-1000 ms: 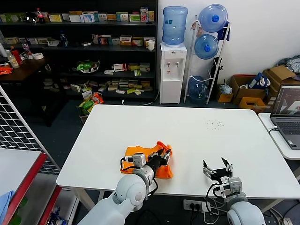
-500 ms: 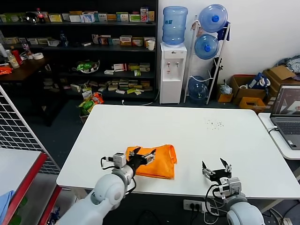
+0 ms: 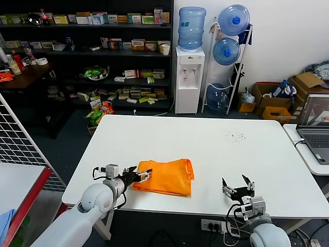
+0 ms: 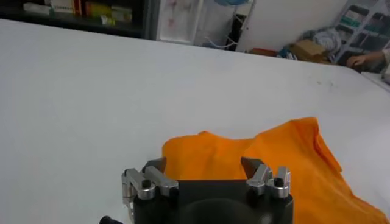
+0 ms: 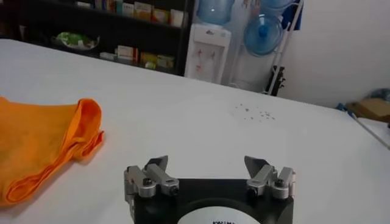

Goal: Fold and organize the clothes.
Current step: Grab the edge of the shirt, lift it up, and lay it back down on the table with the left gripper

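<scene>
Orange T-shirt (image 3: 165,176) lies folded at lower centre of the white table (image 3: 216,149), the left gripper (image 3: 141,175) spread empty at its left edge, right gripper (image 3: 238,186) parked open lower right; retreat should stay level to avoid snagging the hem.

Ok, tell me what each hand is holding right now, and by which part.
Nothing. The left hand is open at the orange T-shirt's left edge, gripping none of it; the right hand is open and empty.

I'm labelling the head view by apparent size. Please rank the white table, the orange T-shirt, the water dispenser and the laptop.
1. white table
2. water dispenser
3. orange T-shirt
4. laptop, cut off by the frame edge, so its rank is unsure
</scene>
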Controlling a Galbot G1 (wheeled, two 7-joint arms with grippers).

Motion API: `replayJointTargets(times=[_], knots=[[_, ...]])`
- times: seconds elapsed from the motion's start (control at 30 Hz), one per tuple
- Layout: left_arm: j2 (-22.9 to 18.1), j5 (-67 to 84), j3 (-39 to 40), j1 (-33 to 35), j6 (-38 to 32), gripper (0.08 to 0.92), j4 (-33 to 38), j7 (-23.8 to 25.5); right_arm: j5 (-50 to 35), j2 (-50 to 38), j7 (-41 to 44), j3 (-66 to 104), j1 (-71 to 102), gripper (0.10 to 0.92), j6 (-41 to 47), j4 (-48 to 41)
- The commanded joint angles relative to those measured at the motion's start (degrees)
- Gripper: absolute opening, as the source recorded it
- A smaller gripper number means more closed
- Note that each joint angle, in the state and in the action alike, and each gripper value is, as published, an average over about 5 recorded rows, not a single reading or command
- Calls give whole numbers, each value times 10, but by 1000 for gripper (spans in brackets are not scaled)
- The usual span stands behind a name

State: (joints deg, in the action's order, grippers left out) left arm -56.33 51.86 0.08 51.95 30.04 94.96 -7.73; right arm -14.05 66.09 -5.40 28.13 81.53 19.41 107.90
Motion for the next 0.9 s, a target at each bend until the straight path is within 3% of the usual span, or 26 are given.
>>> replayJointTargets(times=[0.03, 0.2, 0.73, 0.9], knots=[[10, 15, -12, -15, 37, 823, -83, 68, -1, -1, 0, 3, 4, 823, -2, 2], [7, 22, -11, -15, 36, 778, -77, 66, -1, -2, 1, 4, 5, 823, -2, 4], [10, 70, -26, 4, 20, 317, -12, 36, 1, 9, -1, -6, -12, 823, 3, 1], [50, 71, -47, 7, 17, 181, -1, 20, 2, 11, -2, -12, -19, 823, 5, 6]])
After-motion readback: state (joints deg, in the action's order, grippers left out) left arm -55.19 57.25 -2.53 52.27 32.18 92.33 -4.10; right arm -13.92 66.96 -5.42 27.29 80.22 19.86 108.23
